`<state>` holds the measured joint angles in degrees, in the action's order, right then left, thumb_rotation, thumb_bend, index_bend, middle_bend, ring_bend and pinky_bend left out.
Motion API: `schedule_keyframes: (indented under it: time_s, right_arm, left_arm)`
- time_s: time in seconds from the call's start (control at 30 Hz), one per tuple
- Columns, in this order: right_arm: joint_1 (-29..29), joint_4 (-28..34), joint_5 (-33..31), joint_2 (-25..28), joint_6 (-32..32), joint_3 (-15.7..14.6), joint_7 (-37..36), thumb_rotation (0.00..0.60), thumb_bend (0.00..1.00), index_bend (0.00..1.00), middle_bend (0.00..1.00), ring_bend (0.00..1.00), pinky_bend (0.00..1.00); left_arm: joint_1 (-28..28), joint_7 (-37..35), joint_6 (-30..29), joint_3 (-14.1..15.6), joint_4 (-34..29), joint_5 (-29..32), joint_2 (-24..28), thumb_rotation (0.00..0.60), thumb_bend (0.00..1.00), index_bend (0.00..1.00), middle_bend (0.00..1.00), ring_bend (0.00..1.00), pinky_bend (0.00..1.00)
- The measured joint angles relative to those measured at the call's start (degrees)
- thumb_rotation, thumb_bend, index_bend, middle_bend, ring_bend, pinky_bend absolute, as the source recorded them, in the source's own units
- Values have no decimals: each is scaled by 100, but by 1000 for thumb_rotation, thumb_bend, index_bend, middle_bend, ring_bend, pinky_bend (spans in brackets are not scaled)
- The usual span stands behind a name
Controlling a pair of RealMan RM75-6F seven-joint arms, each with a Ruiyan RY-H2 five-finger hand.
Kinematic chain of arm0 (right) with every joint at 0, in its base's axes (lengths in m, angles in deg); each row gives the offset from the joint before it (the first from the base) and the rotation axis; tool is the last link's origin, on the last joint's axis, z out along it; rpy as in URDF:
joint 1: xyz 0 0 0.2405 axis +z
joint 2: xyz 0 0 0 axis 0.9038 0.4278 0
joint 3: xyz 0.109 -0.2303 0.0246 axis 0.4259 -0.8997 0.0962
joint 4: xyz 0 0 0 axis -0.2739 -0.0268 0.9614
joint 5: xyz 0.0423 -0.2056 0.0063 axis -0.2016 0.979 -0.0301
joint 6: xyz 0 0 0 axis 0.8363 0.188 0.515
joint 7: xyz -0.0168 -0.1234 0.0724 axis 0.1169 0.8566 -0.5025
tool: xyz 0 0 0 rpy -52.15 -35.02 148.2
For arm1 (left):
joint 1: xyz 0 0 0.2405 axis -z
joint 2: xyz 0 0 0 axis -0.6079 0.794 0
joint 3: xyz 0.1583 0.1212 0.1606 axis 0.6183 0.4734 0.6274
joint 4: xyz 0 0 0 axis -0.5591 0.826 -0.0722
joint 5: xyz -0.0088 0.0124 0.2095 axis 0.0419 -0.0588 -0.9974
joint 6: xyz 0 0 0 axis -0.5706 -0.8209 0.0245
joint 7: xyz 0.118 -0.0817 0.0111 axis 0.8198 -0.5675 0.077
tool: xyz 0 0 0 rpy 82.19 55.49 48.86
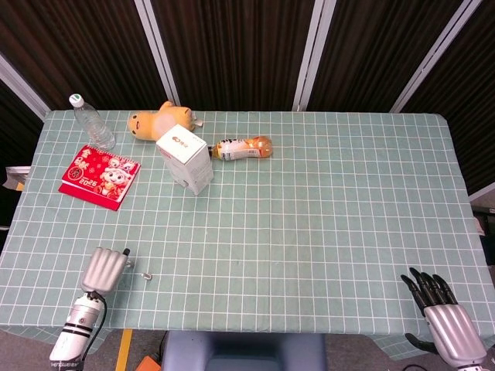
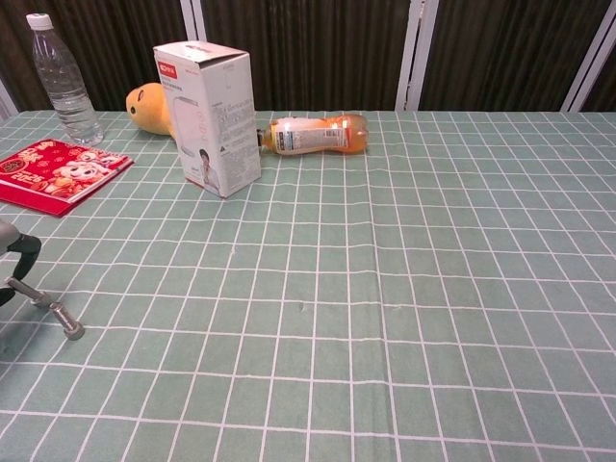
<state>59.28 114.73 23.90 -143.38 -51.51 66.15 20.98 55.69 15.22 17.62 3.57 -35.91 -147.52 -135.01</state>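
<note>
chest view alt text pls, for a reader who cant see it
At the left edge, the left hand pinches one bolt beside another bolt on a green checked table. Behind stand a white box and a water bottle.

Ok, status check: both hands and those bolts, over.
Left hand holding one bolt, tilted, tip near the table. Second bolt lies loose beside it. Right hand open at the near right edge, holding nothing. Nothing in the way.

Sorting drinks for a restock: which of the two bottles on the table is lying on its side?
The orange juice bottle beside the white box lies on its side; the clear water bottle at the far left corner stands upright.
</note>
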Motion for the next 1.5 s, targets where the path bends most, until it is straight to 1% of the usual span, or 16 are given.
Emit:
schedule_keyframes:
  time_s: [0.13, 0.33, 0.7, 0.77, 0.8, 0.83, 0.87, 0.93, 0.97, 1.0, 1.03, 1.07, 1.13, 1.3, 1.4, 1.5]
  right_arm:
    - [-6, 6, 15, 10, -14, -7, -10, 600, 158, 0, 0, 0, 0]
    - [-3, 16, 6, 18, -1, -10, -17, 600, 158, 0, 0, 0, 0]
    - [-11, 24, -2, 23, -18, -5, -19, 600, 158, 0, 0, 0, 0]
    - [-12, 24, 2, 25, -21, -5, -20, 600, 159, 0, 0, 0, 0]
    - [-13, 25, 5, 27, -24, -6, -22, 600, 159, 0, 0, 0, 0]
    - [-16, 26, 8, 30, -37, -2, -25, 600, 158, 0, 0, 0, 0]
    - [-23, 25, 13, 36, -71, 3, -31, 600, 158, 0, 0, 0, 0]
    - [-36, 20, 26, 43, -110, 10, -39, 600, 158, 0, 0, 0, 0]
    - [-40, 20, 30, 46, -113, 9, -37, 600, 158, 0, 0, 0, 0]
    - [-42, 21, 33, 46, -119, 10, -32, 600, 158, 0, 0, 0, 0]
    - [-45, 20, 39, 45, -129, 11, -24, 600, 158, 0, 0, 0, 0]
    - [-52, 20, 47, 43, -150, 14, -15, 600, 158, 0, 0, 0, 0]
    - [-67, 16, 57, 37, -199, 25, -2, 600, 158, 0, 0, 0, 0]
    - [-93, -5, -23, -4, -249, 90, 74, 600, 158, 0, 0, 0, 0]
    - [-103, 22, -2, 6, -245, 76, 101, 600, 158, 0, 0, 0, 0]
    - [-134, 32, 30, 24, -325, 73, 85, 600, 158, 0, 0, 0, 0]
  left_arm:
    - [35, 60, 53, 3, -31, 98, -4, 600, 396, 511, 1000, 1000, 1000]
    - [65, 29, 43, 18, -21, 129, -25, 600, 398, 398, 1000, 1000, 1000]
    - [65, -75, -78, 89, -116, 18, 31, 600, 397, 358, 998, 1000, 1000]
    - [59, -88, -104, 95, -137, -3, 46, 600, 396, 319, 949, 975, 1000]
    - [46, -112, -146, 99, -173, -31, 70, 600, 396, 266, 850, 902, 989]
    - [22, -151, -203, 105, -226, -59, 111, 600, 397, 208, 722, 785, 923]
    - [-24, -222, -290, 120, -311, -88, 182, 600, 397, 153, 598, 657, 826]
    - [-171, -520, -550, 200, -600, -198, 436, 600, 397, 37, 290, 300, 473]
    - [-235, -704, -650, 244, -725, -264, 553, 600, 397, 16, 199, 193, 358]
    - [-323, -1002, -758, 311, -857, -375, 700, 600, 397, 1, 93, 77, 220]
    - [-393, -1263, -839, 365, -920, -479, 801, 600, 397, 0, 30, 16, 129]
    - [-466, -1557, -937, 421, -955, -597, 891, 600, 397, 0, 5, 1, 92]
    - [-652, -2362, -1269, 549, -945, -892, 1050, 600, 393, 0, 0, 0, 61]
    - [-1084, -4581, -2121, 859, -522, -1576, 1351, 600, 380, 0, 0, 0, 35]
    - [-1249, -5480, -2383, 1000, -275, -1865, 1536, 600, 379, 0, 0, 0, 34]
    - [-1356, -5915, -2491, 1133, -88, -2199, 1756, 600, 379, 0, 0, 0, 33]
